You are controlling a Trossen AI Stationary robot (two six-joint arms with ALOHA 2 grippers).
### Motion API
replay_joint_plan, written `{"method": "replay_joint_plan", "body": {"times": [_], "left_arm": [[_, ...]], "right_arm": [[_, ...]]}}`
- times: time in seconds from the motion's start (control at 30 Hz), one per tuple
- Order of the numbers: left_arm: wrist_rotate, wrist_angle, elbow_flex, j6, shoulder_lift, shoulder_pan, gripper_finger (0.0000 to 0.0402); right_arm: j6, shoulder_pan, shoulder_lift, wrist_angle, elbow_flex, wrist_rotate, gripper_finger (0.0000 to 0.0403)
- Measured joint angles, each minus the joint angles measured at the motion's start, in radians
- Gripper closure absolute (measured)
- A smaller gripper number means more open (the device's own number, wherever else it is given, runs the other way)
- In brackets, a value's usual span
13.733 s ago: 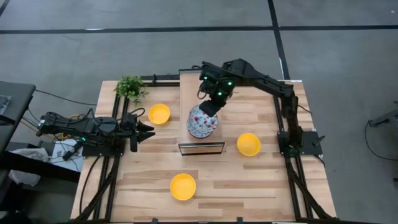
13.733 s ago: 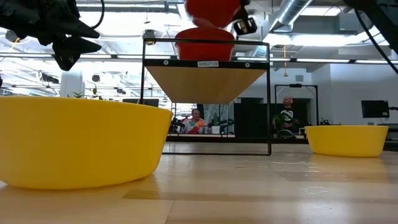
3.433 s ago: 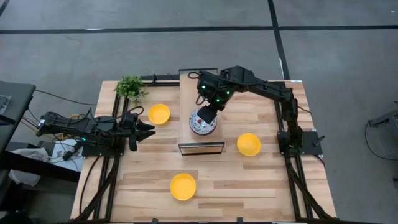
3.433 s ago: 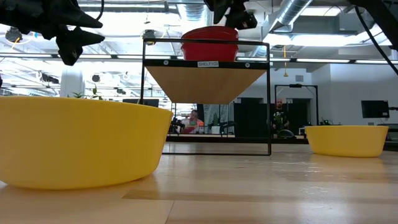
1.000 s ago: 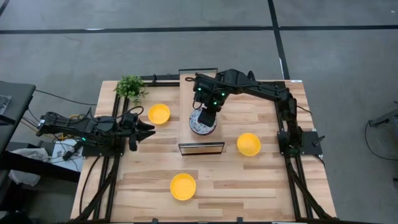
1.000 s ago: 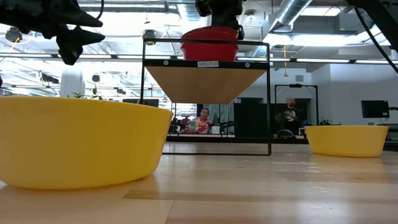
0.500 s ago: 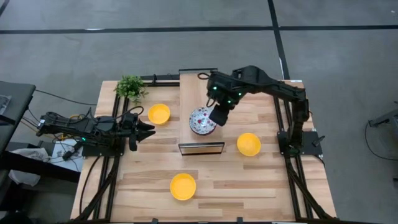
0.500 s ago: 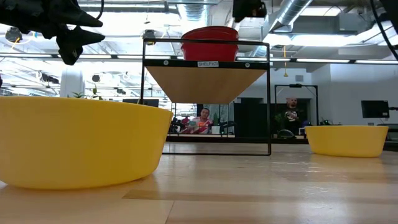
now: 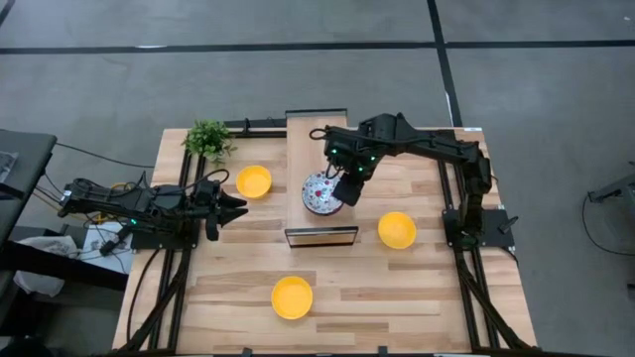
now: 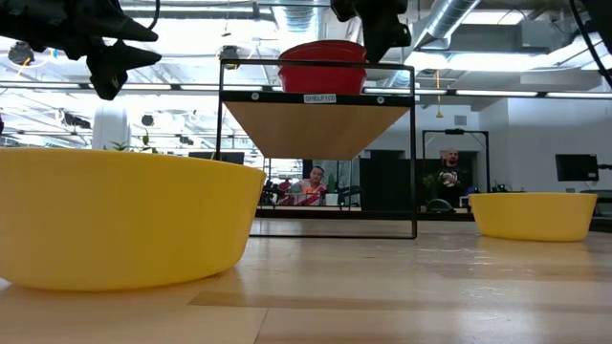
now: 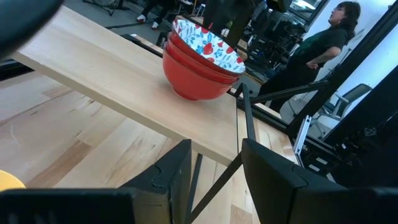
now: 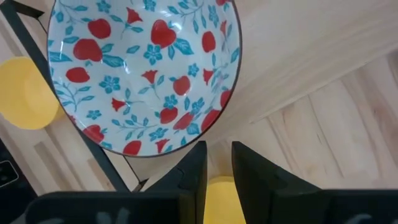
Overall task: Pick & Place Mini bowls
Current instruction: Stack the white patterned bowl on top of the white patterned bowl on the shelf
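Observation:
A stack of nested mini bowls (image 9: 320, 194), red outside and white with red-and-blue flowers inside (image 12: 143, 74), stands with its base on the raised wooden shelf (image 9: 316, 139); it also shows in the left wrist view (image 11: 202, 65) and the low view (image 10: 322, 67). Three yellow mini bowls sit on the table: far left (image 9: 254, 181), right (image 9: 397, 230), near middle (image 9: 292, 297). My right gripper (image 9: 349, 188) hangs barely open and empty just right of the stack, above the shelf's right edge (image 12: 217, 155). My left gripper (image 9: 236, 206) waits open at the table's left (image 11: 214, 155).
A small green potted plant (image 9: 208, 139) stands at the far left corner. The shelf's black frame (image 9: 320, 238) stands mid-table. The nearest yellow bowl fills the low view's left (image 10: 115, 215). People (image 10: 442, 177) are in the room beyond the table.
My right gripper has moved off the top of the bowl stack toward the table's right edge, rising and then dipping a little. The bowl it held earlier has been set onto the stack on the shelf.

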Motion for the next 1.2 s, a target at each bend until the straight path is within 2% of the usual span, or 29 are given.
{"method": "replay_joint_plan", "body": {"times": [1.2], "left_arm": [[0.0,0.0,0.0,0.0,0.0,0.0,0.0262]], "right_arm": [[0.0,0.0,-0.001,-0.01,0.027,0.014,0.034]]}}
